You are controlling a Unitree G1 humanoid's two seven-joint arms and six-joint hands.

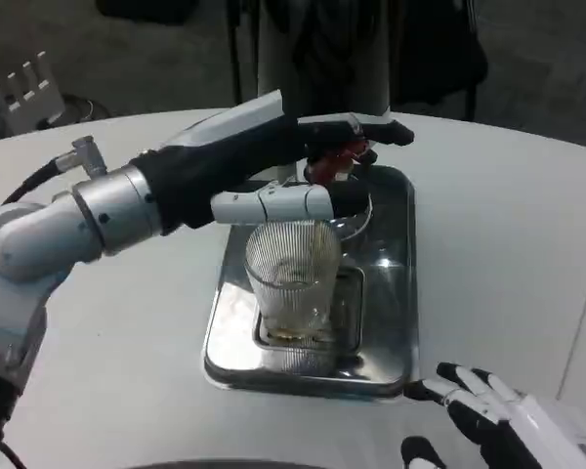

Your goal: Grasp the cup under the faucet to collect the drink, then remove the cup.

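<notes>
Here the left hand (293, 161) is reaching across the bench (508, 225), its fingers stretched out and apart, holding nothing; the upper fingers are lying by the red faucet lever (337, 161). Just beneath its lower finger, the ribbed glass cup (293, 283) is standing upright on the steel drip tray (386, 293), a little pale drink sitting at its bottom. The right hand (503, 420) is resting well apart from the cup, fingers spread.

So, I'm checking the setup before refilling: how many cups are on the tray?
1. A ribbed clear cup stands on the metal tray, under the left hand. The hand hides part of the tray behind it.
</notes>
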